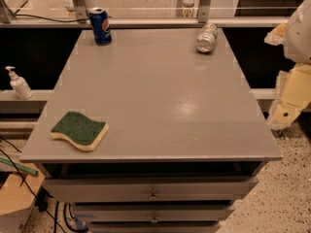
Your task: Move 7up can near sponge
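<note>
- The gripper (283,113) sits at the right edge of the view, beside the desk (160,96) and off its right side. Pale cream shells of the arm (300,30) are cut off by the frame there. The gripper is spread wide, and it holds nothing that we can see.
- The 7up can (207,38) lies on its side at the desk's far right corner, beyond the gripper and a little to its left. Its markings are hard to make out.
- The sponge (79,130) lies flat, green side up, near the front left corner, well apart from the gripper across the desk and well apart from the 7up can.
- The Pepsi can (100,26) stands upright at the far left corner, far from the gripper. We cannot tell if its top is opened.
- The drawers (153,191) under the desk are shut, so their contents are hidden; the lowest is cut off.
- A white pump bottle (19,84) stands on a ledge off the desk's left side.
</note>
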{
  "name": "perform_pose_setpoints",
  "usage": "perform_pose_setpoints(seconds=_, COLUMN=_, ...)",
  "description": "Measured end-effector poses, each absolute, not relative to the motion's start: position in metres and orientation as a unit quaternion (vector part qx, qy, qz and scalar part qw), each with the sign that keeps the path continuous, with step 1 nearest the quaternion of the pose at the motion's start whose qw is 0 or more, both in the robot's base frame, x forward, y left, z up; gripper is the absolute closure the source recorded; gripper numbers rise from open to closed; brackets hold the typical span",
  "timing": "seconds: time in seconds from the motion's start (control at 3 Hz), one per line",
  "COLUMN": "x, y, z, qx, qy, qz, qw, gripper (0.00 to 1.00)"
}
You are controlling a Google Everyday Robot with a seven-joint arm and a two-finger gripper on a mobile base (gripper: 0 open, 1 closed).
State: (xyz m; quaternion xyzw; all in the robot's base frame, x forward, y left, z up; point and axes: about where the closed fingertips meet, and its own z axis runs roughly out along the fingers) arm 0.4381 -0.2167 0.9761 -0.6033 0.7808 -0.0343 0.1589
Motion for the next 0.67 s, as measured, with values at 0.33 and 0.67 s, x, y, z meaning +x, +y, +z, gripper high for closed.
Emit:
perform_pose_setpoints(seconds=0.33, x=0.4381, y=-0.2167, z=0.9761, qx=-0.603, qy=0.781, qz=-0.034, qw=0.159, gripper=0.00)
perform_pose_setpoints(seconds=0.67, x=0.4430, y=-0.2156, z=0.9794, qx=-0.599, qy=0.777, qz=-0.016, qw=0.193, gripper=0.00)
